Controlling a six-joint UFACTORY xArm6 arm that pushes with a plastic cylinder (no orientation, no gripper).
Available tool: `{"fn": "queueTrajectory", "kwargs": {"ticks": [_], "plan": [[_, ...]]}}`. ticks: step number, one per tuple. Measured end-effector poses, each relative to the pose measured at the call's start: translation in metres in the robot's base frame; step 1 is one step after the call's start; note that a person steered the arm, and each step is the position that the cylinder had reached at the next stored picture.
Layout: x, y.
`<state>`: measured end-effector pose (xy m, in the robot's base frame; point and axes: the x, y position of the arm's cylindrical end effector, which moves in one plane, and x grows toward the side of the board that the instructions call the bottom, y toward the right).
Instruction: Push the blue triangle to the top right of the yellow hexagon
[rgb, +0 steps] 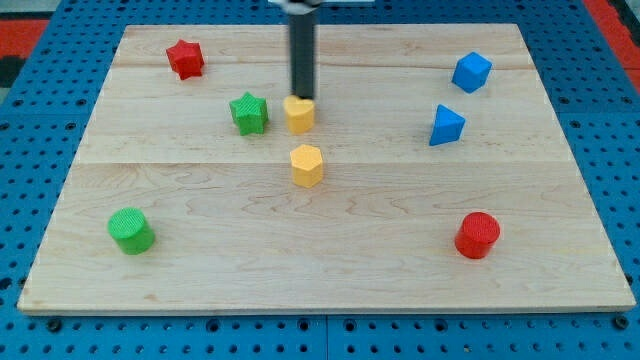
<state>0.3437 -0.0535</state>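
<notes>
Rod upright, my tip (301, 96) touching yellow block (299, 114)

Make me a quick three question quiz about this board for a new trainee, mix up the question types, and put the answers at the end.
1. True or false: my tip is touching the blue triangle.
2. Which block lies nearest the view's bottom left corner? A) red cylinder B) green cylinder C) blue cube
3. Fill in: the green star sits just to the view's ____ of the upper yellow block.

Key: 1 false, my tip is at the upper yellow block, far from the triangle; 2 B; 3 left.
</notes>
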Motion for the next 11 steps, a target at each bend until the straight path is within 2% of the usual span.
{"fn": "queueTrajectory", "kwargs": {"ticks": [2, 3, 5, 6, 7, 8, 10, 11], "plan": [[-0.013, 0.043], [-0.047, 0.037], [0.004, 0.221], [0.027, 0.266], [0.036, 0.214], [0.035, 0.11], [0.12, 0.183], [0.114, 0.129]]}}
